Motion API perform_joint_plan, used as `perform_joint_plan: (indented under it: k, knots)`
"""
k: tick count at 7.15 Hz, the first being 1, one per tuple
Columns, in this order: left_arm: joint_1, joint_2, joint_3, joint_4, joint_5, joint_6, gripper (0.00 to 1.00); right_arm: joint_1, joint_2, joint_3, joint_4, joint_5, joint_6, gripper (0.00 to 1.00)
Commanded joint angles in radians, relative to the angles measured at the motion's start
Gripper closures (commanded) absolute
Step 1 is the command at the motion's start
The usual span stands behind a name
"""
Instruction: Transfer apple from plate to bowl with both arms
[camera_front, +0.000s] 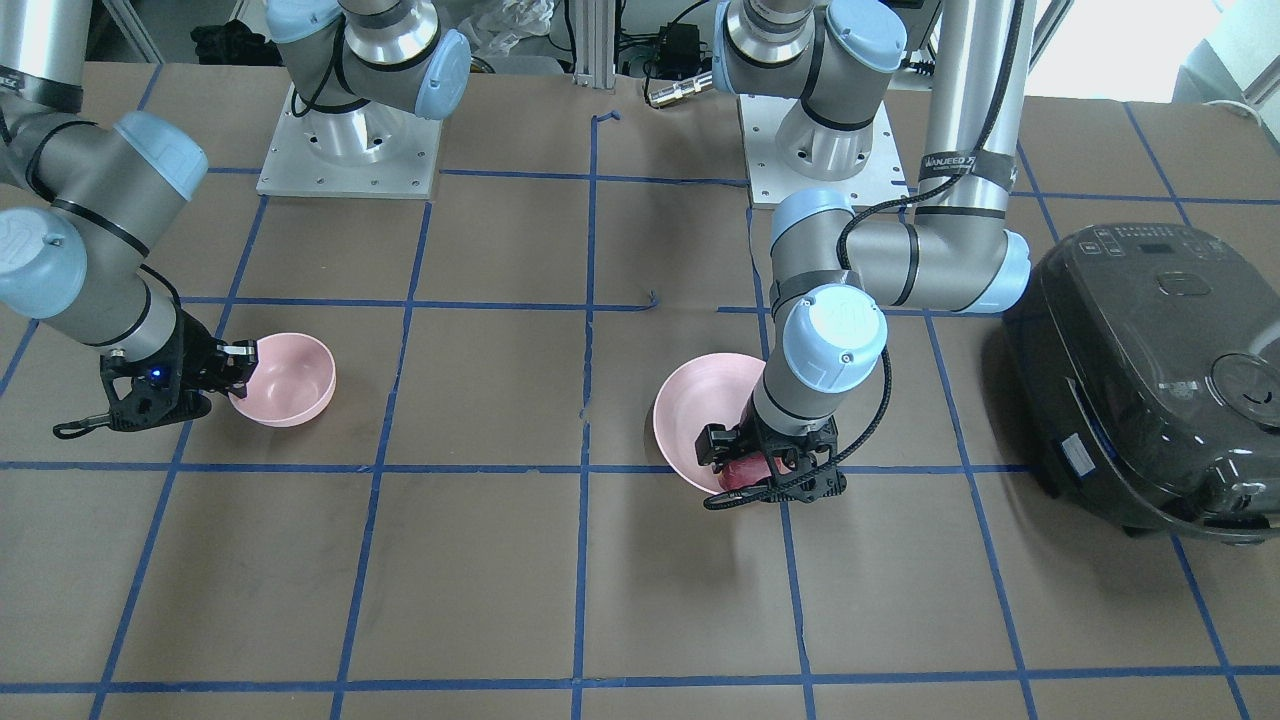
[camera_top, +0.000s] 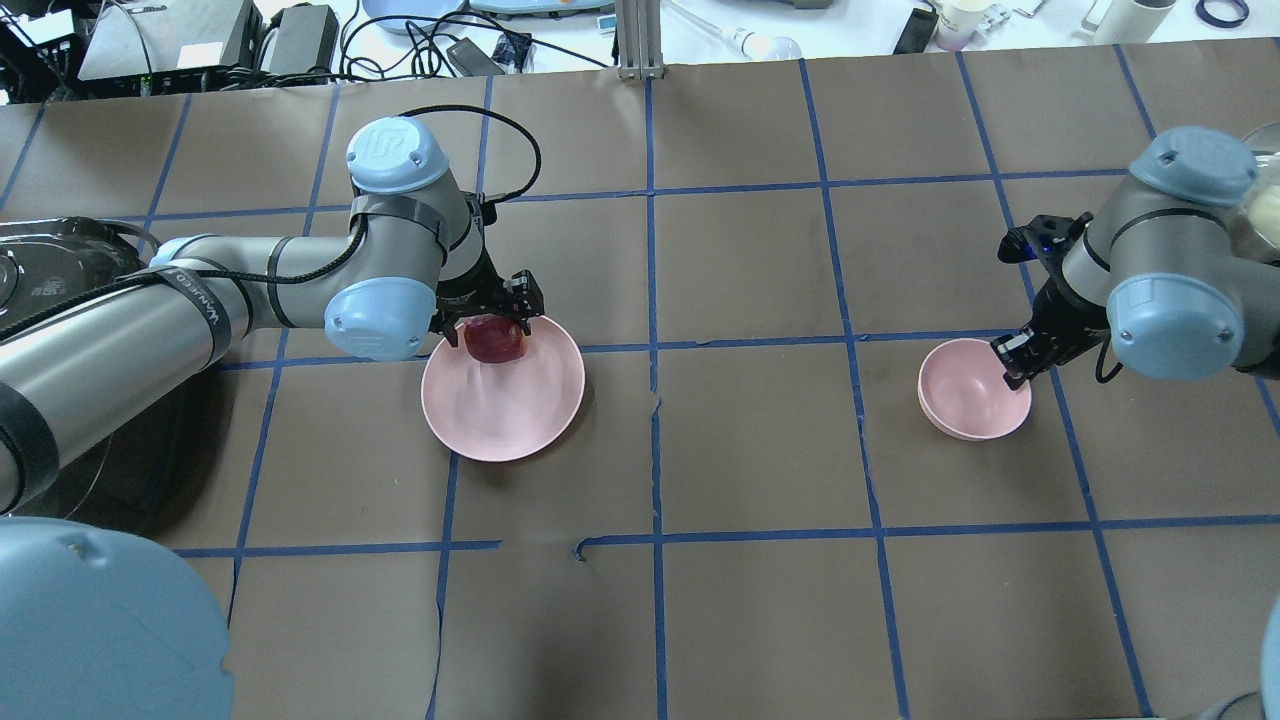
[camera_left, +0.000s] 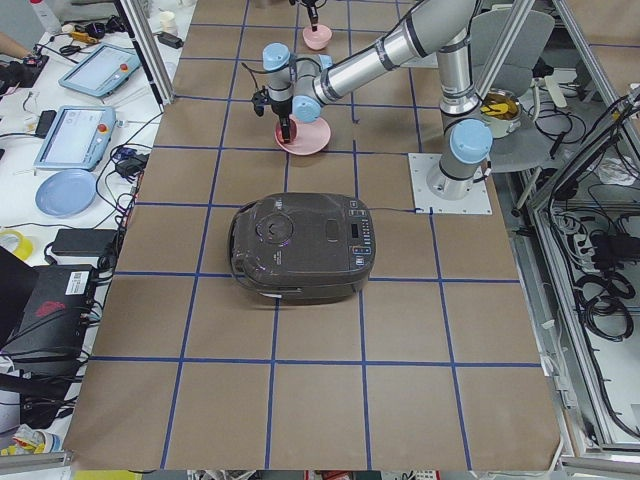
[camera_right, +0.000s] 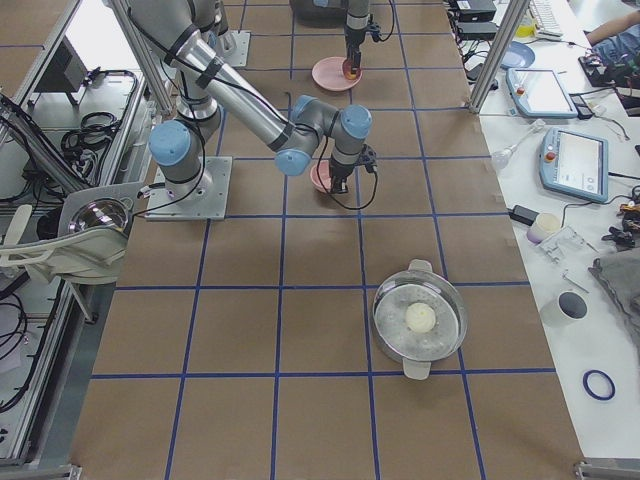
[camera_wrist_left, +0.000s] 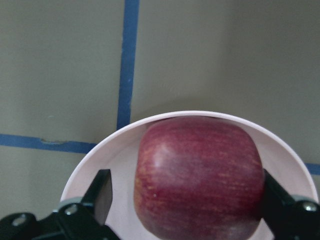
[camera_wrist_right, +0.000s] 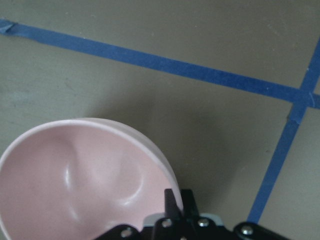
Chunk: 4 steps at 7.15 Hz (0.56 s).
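The dark red apple (camera_top: 495, 340) lies at the far edge of the wide pink plate (camera_top: 505, 400), left of the table's middle. My left gripper (camera_top: 497, 322) reaches down over it, open, one finger on each side. In the left wrist view the apple (camera_wrist_left: 200, 175) fills the gap between the fingers (camera_wrist_left: 100, 195); a slit shows on the left side, and the right finger touches it. The small deep pink bowl (camera_top: 970, 395) stands to the right. My right gripper (camera_top: 1010, 365) is shut on its rim, as the right wrist view (camera_wrist_right: 180, 200) shows.
A black rice cooker (camera_front: 1150, 370) stands beside the plate on the left arm's side. A steel pot with a white lump inside (camera_right: 420, 320) sits at the table's right end. Blue tape lines grid the brown table (camera_top: 750, 450).
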Motion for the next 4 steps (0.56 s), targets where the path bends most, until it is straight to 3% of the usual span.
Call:
perform_joint_plan:
  k: [1,2,3,4]
  knots:
    - [0.000,-0.004,0.000,0.003,-0.001,-0.010,0.15,0.022,-0.010,-0.050,0.059,0.124,0.021,1.00]
    - [0.000,-0.003,-0.002,0.000,0.000,0.000,0.42,0.086,-0.010,-0.065,0.061,0.150,0.077,1.00]
    - [0.000,-0.001,-0.002,0.000,0.008,0.005,0.61,0.187,-0.009,-0.069,0.058,0.151,0.237,1.00]
    - [-0.002,0.021,0.000,-0.004,0.011,0.006,0.69,0.298,0.002,-0.067,0.044,0.150,0.366,1.00]
